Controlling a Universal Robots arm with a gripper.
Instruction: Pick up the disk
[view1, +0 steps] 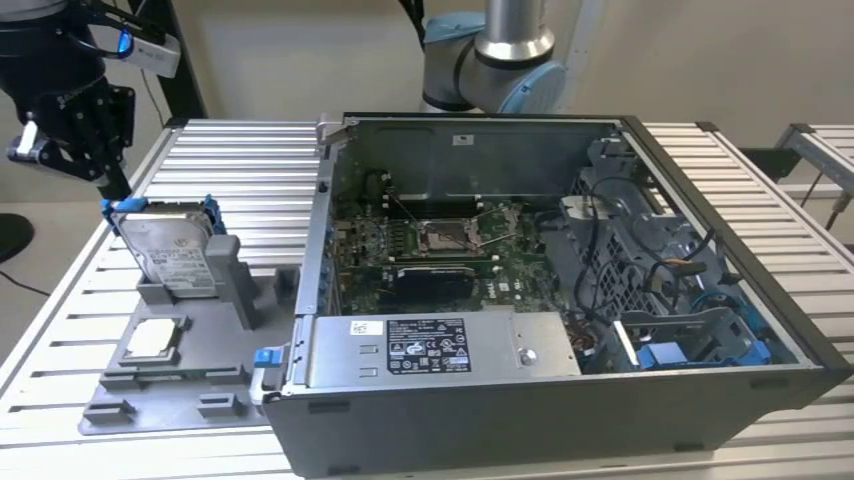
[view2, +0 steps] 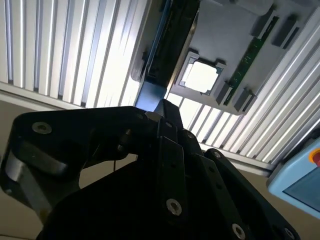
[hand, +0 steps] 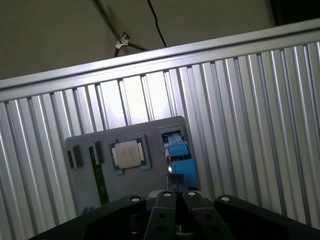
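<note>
The disk (view1: 174, 245) stands upright on its edge in a grey holder (view1: 200, 300) on the exterior view's left, silver with a white label and a blue carrier. In both wrist views it appears edge-on, as the blue frame (hand: 177, 152) and the dark edge (view2: 170, 45). My black gripper (view1: 115, 188) hangs just above the disk's upper corner on the side away from the computer. Its fingers (hand: 168, 198) are slightly apart, the tips close to the blue carrier (view2: 150, 95). Nothing shows between them, and the disk rests in its holder.
A square silver CPU chip (view1: 150, 338) lies in the grey holder in front of the disk, beside a green memory stick (view2: 250, 55). An open computer case (view1: 561, 300) with a labelled power supply (view1: 434, 345) stands at the exterior view's right. Everything sits on a ribbed metal table (view1: 227, 160).
</note>
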